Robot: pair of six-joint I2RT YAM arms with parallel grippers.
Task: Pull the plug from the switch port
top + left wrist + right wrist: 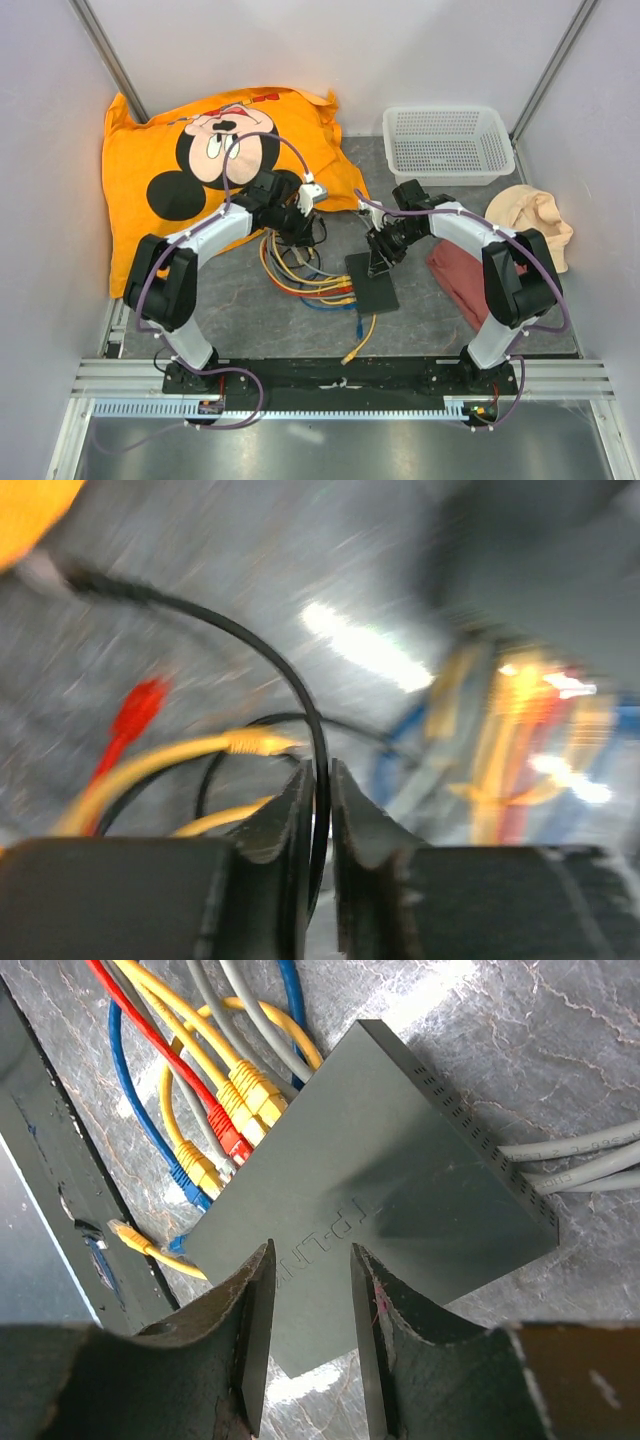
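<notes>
One switch [400, 1160] lies flat on the grey marbled counter [560, 1020], between my two arms. Its port edge carries at least three yellow plugs [250, 1090], one red plug [232, 1145] and one blue plug [190, 1185]. Three grey cables [580, 1160] meet the far edge. One loose yellow plug [125, 1232] lies just beside the switch.

My right hand [310, 1300] sits over the switch's far end, fingers partly apart, holding nothing. My left hand [322, 810] is pinched on one black cable [290, 680].

White walls [350, 50] enclose the counter. At the far side lie one orange Mickey Mouse cushion [200, 150] and one white mesh basket [447, 143]. To the right lie one peach cloth [535, 215] and one red cloth [455, 275].
</notes>
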